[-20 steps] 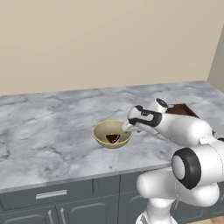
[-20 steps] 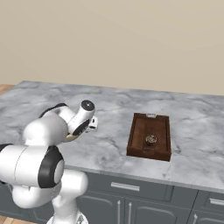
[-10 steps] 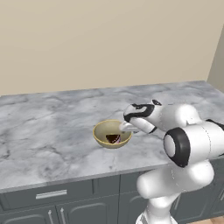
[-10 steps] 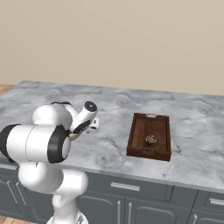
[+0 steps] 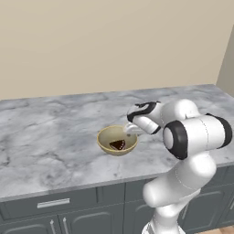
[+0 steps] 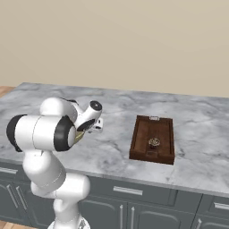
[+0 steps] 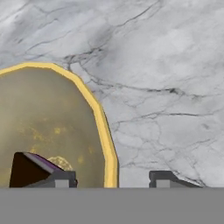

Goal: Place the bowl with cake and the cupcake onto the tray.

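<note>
End effector (image 7: 113, 178): fingers apart, straddling the bowl's rim, one tip inside, one outside.
Bowl (image 5: 110, 136): on the marble surface (image 5: 50, 132), cake (image 5: 119, 145) inside.
Cupcake (image 6: 154, 142): sits in the tray (image 6: 141, 134), well apart from the bowl.

Even bright render; soft shadows; perhaps slightly blurry.

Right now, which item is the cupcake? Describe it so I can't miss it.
On the grey marble counter, find the dark wooden tray. The cupcake sits inside it: small, round and dark, unlike the wedge of cake in the yellow bowl.
</note>
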